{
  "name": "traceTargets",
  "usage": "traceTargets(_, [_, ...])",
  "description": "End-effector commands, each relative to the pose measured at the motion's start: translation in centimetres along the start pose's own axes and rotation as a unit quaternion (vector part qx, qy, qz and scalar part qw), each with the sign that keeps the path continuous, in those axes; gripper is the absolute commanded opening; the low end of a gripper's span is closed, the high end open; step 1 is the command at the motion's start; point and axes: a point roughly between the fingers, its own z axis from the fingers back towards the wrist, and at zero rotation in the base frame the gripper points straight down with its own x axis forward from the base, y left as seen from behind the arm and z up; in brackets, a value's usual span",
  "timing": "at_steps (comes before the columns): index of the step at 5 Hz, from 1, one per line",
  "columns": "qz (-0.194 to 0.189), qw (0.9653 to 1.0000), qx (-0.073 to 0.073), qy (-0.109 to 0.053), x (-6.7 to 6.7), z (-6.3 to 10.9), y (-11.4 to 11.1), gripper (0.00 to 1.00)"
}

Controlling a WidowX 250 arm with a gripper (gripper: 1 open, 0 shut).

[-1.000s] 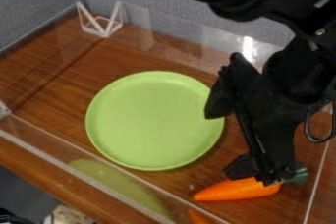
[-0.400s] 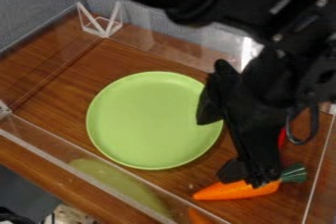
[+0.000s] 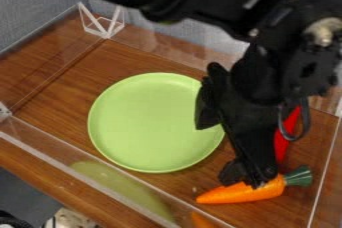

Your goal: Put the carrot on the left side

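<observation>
We are looking down at a brown wooden tabletop (image 3: 54,77) fenced by clear plastic walls, and we are taking the round, light green plastic plate (image 3: 150,120) lying flat on it as our landmark. The small orange tapered toy carrot (image 3: 242,190) with a dark green stem tip is lying on its side on the wood just off the plate's lower right edge, apart from the rim, with its pointed end facing the plate and its stem pointing away from it. The black robot gripper (image 3: 249,177) is reaching down steeply from the upper right, crossing over the plate's right rim, and its fingertips are standing spread, one right at the carrot's upper side and the other over the plate's right rim. We are seeing the jaws released and wide apart, not clamped on anything; whether a fingertip is already touching the carrot we cannot tell, since the dark fingers are hiding the contact. A red piece (image 3: 285,130), partly covered by the arm, is showing to the right of the plate, above the carrot. A small white wire stand (image 3: 100,18) is sitting well beyond the plate's far left side, near the back corner of the enclosure.
</observation>
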Motion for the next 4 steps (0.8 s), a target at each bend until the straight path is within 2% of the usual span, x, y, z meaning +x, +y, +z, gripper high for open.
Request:
traceTargets(1, [0.023,0.9991,-0.014,-0.033,0.13,0.47,0.59,1.00])
traceTargets(2, [0.042,0.9978,-0.025,-0.044,0.34,0.23,0.49,1.00])
traceTargets(4, [0.089,0.9940,-0.035,-0.054,0.74,0.18,0.21,1.00])
